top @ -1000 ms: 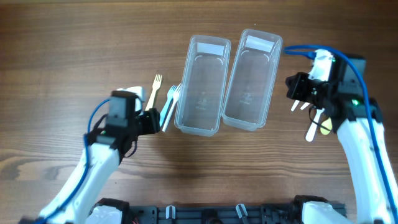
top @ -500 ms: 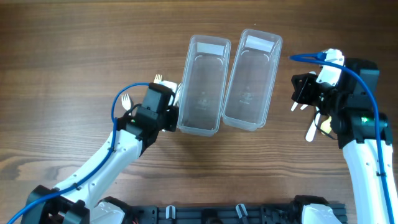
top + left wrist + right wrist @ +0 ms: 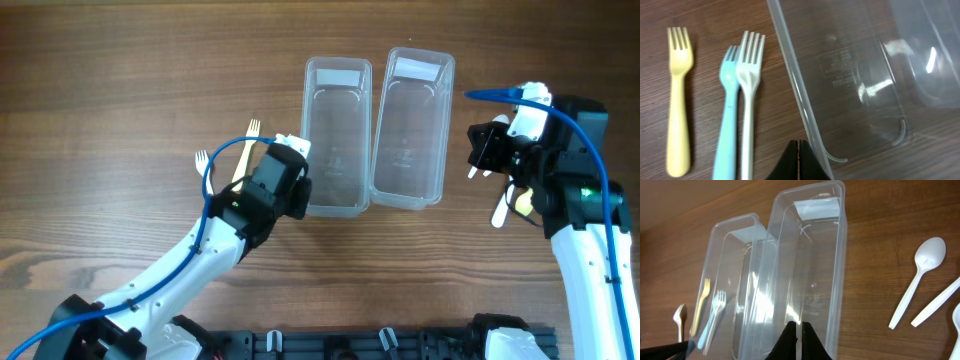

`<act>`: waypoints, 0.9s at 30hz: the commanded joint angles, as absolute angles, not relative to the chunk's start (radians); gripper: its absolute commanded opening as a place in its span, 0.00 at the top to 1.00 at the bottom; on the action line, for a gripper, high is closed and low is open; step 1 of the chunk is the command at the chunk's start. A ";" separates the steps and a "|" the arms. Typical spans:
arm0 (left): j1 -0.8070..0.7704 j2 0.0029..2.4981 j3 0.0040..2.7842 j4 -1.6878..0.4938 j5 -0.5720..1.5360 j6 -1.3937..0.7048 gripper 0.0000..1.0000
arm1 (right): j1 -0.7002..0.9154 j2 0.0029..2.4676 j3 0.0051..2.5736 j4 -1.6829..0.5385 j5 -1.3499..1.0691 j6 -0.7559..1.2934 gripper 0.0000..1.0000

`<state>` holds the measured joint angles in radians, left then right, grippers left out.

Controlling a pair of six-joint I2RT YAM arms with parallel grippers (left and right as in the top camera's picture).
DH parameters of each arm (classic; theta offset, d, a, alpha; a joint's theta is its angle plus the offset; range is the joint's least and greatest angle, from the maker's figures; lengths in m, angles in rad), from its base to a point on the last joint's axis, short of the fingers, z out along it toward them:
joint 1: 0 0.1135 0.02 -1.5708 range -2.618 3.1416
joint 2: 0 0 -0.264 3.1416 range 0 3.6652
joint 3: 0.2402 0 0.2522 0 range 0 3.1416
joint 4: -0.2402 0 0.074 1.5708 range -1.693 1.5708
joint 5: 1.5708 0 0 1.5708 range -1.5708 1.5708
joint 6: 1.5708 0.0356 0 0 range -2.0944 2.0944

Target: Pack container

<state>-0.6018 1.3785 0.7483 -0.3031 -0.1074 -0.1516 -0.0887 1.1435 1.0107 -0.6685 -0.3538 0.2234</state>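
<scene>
L gripper [image 3: 799, 152]: jaws pressed together, empty, tip at near-L corner of L tub [image 3: 850, 75]; contact can't tell. R gripper [image 3: 797, 332]: jaws pressed together, empty, near R tub [image 3: 812, 270], apart. Tubs side by side, touching, mid-table [image 3: 100, 60]. Yellow fork [image 3: 678, 105], blue fork [image 3: 727, 115], white fork [image 3: 749, 105] L of L tub. Spoon [image 3: 915, 288] R of R tub.

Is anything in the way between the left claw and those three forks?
Nothing visible. The left claw, shut, sits by the rim of the left container; the yellow fork, blue fork and white fork lie on bare wood beside it.
</scene>
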 commanded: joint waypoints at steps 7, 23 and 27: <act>-0.645 1.377 0.858 -0.398 -0.233 -0.191 0.94 | -0.092 1.137 1.029 -0.695 -0.272 0.214 0.94; -0.564 1.203 1.196 -0.861 -0.531 -0.218 0.00 | -0.327 1.423 1.029 -0.764 -0.065 0.366 0.40; -0.511 1.198 1.196 -0.934 -0.521 -0.260 0.00 | -0.342 1.582 1.029 -0.778 -0.085 0.364 0.41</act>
<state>-0.5465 1.2037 1.1900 -0.8959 -0.5083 -0.2176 -0.3325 1.4929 1.0126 -0.7723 -0.0742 0.3557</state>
